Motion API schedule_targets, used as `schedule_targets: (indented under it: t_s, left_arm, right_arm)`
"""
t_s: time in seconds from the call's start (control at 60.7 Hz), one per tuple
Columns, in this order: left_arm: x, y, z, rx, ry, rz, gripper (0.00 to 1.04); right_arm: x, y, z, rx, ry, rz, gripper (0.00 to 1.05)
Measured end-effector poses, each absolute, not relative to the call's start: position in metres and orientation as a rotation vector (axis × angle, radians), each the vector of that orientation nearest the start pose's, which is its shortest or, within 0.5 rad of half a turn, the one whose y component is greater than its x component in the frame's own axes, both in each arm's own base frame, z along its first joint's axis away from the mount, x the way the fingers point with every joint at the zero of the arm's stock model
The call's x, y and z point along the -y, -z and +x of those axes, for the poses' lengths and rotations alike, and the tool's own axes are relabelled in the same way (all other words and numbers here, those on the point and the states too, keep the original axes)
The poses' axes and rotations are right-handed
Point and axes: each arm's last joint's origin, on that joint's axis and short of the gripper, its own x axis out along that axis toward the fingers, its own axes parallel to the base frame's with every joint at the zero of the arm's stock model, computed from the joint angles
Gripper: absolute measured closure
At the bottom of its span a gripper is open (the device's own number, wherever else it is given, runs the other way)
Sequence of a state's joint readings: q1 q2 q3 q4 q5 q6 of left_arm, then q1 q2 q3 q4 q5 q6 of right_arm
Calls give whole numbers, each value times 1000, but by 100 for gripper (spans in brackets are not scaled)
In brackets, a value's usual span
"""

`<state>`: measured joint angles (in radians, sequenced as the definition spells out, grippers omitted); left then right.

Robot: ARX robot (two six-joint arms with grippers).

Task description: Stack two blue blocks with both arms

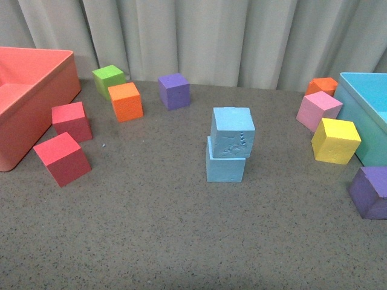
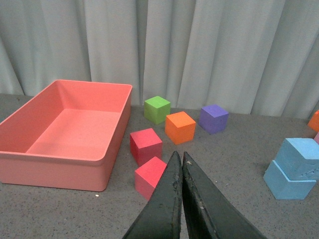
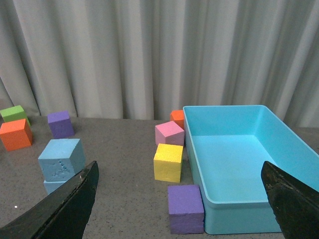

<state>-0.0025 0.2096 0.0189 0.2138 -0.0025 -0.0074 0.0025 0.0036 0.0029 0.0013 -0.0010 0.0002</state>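
Observation:
Two sky-blue cubes stand stacked at the table's middle: the upper blue block (image 1: 233,132), with faint embossed marks on its front face, sits slightly askew on the lower blue block (image 1: 225,166). The stack also shows in the left wrist view (image 2: 295,167) and the right wrist view (image 3: 61,160). Neither arm shows in the front view. My left gripper (image 2: 180,158) is shut and empty, well away from the stack, near a red cube (image 2: 149,175). My right gripper (image 3: 179,172) is wide open and empty, over a purple cube (image 3: 185,207).
A red bin (image 1: 24,90) stands at the left, a turquoise bin (image 1: 363,109) at the right. Two red cubes (image 1: 61,158), an orange (image 1: 125,100), a green (image 1: 109,80) and a purple cube (image 1: 174,90) lie left and back. Pink (image 1: 318,110), yellow (image 1: 335,140), orange (image 1: 323,86) and purple (image 1: 370,191) cubes lie right.

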Motion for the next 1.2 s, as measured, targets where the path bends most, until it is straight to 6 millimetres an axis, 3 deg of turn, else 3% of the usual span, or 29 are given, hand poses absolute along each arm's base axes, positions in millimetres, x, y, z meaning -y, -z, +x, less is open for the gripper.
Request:
schedule_targets:
  t_s: [0.395, 0.774, 0.906, 1.203]
  left_arm:
    - [0, -170, 97, 16, 1, -7, 101]
    - [0, -170, 97, 17, 1, -7, 34]
    - [0, -170, 97, 17, 1, -7, 6]
    - [0, -170, 97, 17, 1, -5, 7]
  right_arm:
    - [0, -164, 98, 1, -4, 0, 10]
    - [0, -164, 98, 1, -4, 0, 10]
    - [0, -164, 98, 1, -4, 0, 10]
    - [0, -164, 98, 1, -4, 0, 10]
